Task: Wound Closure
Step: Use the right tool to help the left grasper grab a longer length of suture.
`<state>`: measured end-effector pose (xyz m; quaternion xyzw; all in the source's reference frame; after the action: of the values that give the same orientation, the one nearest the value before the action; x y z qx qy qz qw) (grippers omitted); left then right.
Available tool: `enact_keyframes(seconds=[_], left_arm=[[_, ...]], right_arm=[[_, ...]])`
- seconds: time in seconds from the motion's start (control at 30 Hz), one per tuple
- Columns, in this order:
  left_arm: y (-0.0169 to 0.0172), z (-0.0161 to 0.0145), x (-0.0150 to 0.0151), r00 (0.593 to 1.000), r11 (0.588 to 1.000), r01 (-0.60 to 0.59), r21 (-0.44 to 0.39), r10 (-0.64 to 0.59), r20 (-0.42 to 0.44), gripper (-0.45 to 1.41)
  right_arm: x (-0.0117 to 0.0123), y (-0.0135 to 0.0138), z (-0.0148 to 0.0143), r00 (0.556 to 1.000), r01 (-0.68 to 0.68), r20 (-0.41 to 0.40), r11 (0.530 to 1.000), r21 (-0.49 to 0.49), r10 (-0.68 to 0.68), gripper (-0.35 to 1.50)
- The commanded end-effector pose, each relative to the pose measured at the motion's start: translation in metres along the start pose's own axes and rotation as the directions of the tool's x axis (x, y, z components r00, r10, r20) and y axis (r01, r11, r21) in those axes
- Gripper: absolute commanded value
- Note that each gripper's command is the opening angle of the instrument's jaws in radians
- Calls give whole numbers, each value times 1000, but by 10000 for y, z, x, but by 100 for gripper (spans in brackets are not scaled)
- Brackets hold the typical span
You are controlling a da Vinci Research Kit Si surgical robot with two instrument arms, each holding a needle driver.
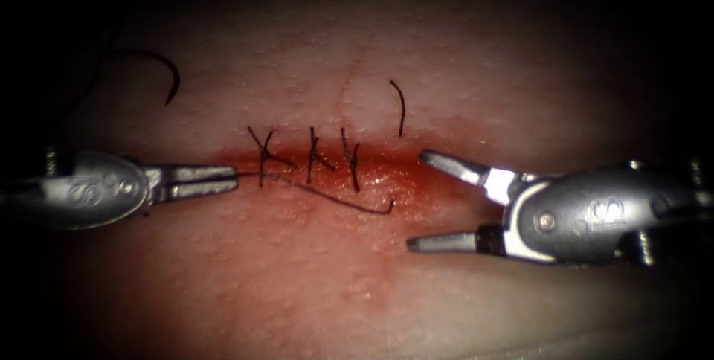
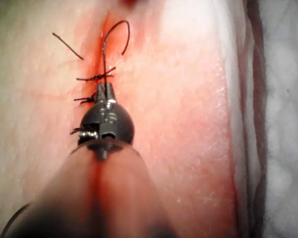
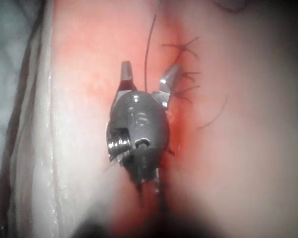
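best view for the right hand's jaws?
Endoscope view: the right arm's silver needle-driver hand lies side-on, both jaws spread wide, holding nothing, beside the stitched cut. Right wrist view shows the jaws from behind, open, with dark thread running between them.

A: What does the left arm's tool (image 1: 223, 180) hold?
B: Its jaws are closed on the thread (image 1: 327, 195), a dark strand that runs rightward from the tips along the lower edge of the cut (image 1: 372, 166) and ends in a small upturned hook.

A: And the right arm's tool (image 1: 416, 200)?
B: Its jaws stand wide apart, gripping nothing, at the right end of the cut, where red fluid (image 1: 439, 185) stains the tissue (image 1: 357, 293).

A: The wound itself?
B: Three stitches (image 1: 312, 155) cross it. A cut end of thread (image 1: 400, 107) lies just above. The curved needle (image 1: 162, 70) rests free on the tissue, far upper left, not in it.
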<state>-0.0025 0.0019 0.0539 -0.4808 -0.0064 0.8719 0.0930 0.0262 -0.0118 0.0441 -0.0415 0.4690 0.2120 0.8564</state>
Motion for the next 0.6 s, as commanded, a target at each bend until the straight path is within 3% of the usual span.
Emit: enact_keyframes(seconds=[0.03,0.13,0.23,0.43,0.5,0.53,0.57,0.6], left_arm=[[3,10,2,1000,1000,2,6,-2,5,-45],[9,11,8,1000,1000,2,13,-2,10,-45],[15,12,14,1000,1000,-3,21,2,17,-45],[21,11,20,1000,1000,-2,28,1,19,-45],[22,10,21,1000,1000,-8,28,7,21,-45],[23,9,23,1000,1000,-13,25,13,17,-45],[24,9,24,1000,1000,-13,26,13,18,-45],[24,9,24,1000,1000,-13,26,13,18,-45]], right_arm=[[0,-11,16,1000,-3,12,1000,9,3,126],[4,-17,18,998,-51,29,999,14,50,128],[10,-20,15,997,-77,32,997,12,77,111],[10,-23,26,993,-106,61,994,9,105,96],[9,-24,29,991,-105,87,994,24,102,54],[10,-24,30,989,-116,93,993,25,114,-8],[10,-25,30,989,-116,93,993,25,114,-35],[10,-25,30,989,-116,93,993,25,114,-35]])
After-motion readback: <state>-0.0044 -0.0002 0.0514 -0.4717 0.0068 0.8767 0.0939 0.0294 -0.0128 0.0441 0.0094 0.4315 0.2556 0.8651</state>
